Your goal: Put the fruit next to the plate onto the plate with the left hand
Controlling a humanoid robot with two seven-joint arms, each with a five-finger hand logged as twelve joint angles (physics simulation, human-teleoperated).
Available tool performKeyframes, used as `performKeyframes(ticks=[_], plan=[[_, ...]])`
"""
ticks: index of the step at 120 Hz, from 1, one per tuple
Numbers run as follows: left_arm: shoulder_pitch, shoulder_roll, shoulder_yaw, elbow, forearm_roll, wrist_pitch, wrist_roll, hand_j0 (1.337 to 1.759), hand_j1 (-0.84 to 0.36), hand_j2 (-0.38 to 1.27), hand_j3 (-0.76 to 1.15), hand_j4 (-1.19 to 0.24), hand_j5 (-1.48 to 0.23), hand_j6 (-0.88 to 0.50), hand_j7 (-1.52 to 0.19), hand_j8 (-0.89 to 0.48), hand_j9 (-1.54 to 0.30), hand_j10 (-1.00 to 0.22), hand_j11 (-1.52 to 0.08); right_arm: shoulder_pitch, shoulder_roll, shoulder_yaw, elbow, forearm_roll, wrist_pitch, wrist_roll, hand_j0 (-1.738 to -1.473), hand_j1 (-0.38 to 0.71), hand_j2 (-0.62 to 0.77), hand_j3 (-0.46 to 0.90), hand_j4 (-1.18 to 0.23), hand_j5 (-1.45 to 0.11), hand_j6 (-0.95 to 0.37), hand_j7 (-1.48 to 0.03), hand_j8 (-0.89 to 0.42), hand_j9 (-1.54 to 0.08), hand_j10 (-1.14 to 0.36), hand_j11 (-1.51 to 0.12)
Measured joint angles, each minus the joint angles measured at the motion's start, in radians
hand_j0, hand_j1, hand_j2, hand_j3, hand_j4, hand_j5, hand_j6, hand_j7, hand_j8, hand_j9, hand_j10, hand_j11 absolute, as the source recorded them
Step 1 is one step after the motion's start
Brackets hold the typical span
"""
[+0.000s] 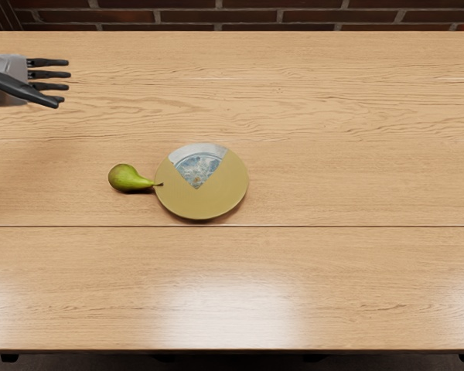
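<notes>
Wooden table (294,294), bearing yellow plate (209,199); green pear (124,178) on its side just beside the left rim, stem toward it. Left hand (31,77) at far-left edge, fingers straight, empty, well apart from pear.

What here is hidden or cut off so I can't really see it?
Left arm: head view, cut off by the left edge; only the left hand shows.
Right arm: outside the head view.
Pear underside: head view, hidden by the pear itself.
Plate pattern: head view, too small to read.

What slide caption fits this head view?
Open left robot hand hovers away from the pear lying beside the plate.
</notes>
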Motion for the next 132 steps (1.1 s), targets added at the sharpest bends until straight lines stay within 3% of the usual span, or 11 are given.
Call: performKeyframes(ticks=[12,19,29,37,51,74,101,112,132], plan=[[-0.012,0.005,-0.001,-0.048,0.042,0.0,0.001,1.658,0.3,0.01,0.0,-0.04,-0.05,-0.04,-0.05,-0.04,-0.05,-0.04,-0.05,0.003,0.0,0.004,0.0,0.0,-0.001,0.0,-1.658,-0.33,0.0,0.0,-0.02,-0.02,-0.02,-0.02,-0.02,-0.02,-0.02,-0.02],[-0.024,0.052,-0.002,-0.113,0.098,0.0,0.001,1.658,0.29,0.01,0.0,-0.05,-0.06,-0.05,-0.06,-0.05,-0.06,-0.05,-0.06,0.004,0.0,0.005,-0.001,0.001,-0.001,0.0,-1.658,-0.33,0.0,0.0,-0.02,-0.02,-0.02,-0.02,-0.02,-0.02,-0.02,-0.02],[-0.06,0.219,-0.007,-0.33,0.217,0.001,0.001,1.658,0.28,0.01,0.0,-0.05,-0.07,-0.05,-0.07,-0.05,-0.07,-0.05,-0.07,0.005,0.0,0.006,-0.005,0.001,-0.002,0.0,-1.658,-0.33,0.0,0.0,-0.02,-0.02,-0.02,-0.02,-0.02,-0.02,-0.02,-0.02],[-0.052,0.238,-0.01,-0.512,0.346,0.062,0.001,1.658,0.28,0.01,0.0,-0.06,-0.08,-0.06,-0.08,-0.06,-0.08,-0.06,-0.08,0.006,0.0,0.004,-0.008,0.001,-0.003,0.0,-1.658,-0.33,0.0,0.0,-0.02,-0.02,-0.02,-0.02,-0.02,-0.02,-0.02,-0.02],[-0.039,0.207,-0.007,-0.654,0.543,0.216,0.0,1.658,0.27,0.01,0.0,-0.06,-0.08,-0.06,-0.08,-0.06,-0.08,-0.06,-0.08,0.004,0.0,0.001,-0.019,0.0,-0.004,0.0,-1.658,-0.33,0.0,0.0,-0.02,-0.02,-0.02,-0.02,-0.02,-0.02,-0.02,-0.02],[-0.001,0.126,0.018,-0.71,0.759,0.427,-0.001,1.658,0.27,0.01,0.0,-0.07,-0.09,-0.07,-0.09,-0.07,-0.09,-0.07,-0.09,0.002,0.0,0.0,-0.034,0.0,-0.007,0.0,-1.658,-0.33,0.0,0.0,-0.02,-0.02,-0.02,-0.02,-0.02,-0.02,-0.02,-0.02],[0.046,0.066,0.029,-0.719,0.829,0.501,-0.003,1.658,0.25,0.02,0.0,-0.09,-0.11,-0.09,-0.11,-0.09,-0.11,-0.09,-0.11,0.0,0.0,-0.001,-0.048,0.0,-0.009,0.0,-1.658,-0.33,0.0,0.0,-0.02,-0.02,-0.02,-0.02,-0.02,-0.02,-0.02,-0.02],[0.102,0.002,0.038,-0.718,0.895,0.59,-0.004,1.658,0.23,0.02,0.0,-0.1,-0.13,-0.11,-0.13,-0.11,-0.13,-0.1,-0.13,-0.002,0.0,-0.001,-0.052,0.0,-0.009,0.0,-1.658,-0.33,0.0,0.0,-0.02,-0.02,-0.02,-0.02,-0.02,-0.02,-0.02,-0.02],[0.108,-0.009,0.044,-0.717,0.957,0.668,-0.005,1.658,0.17,0.03,0.0,-0.16,-0.2,-0.16,-0.2,-0.16,-0.2,-0.16,-0.2,-0.003,0.0,-0.001,-0.06,0.0,-0.01,0.0,-1.658,-0.33,0.0,0.0,-0.02,-0.02,-0.02,-0.02,-0.02,-0.02,-0.02,-0.02]])
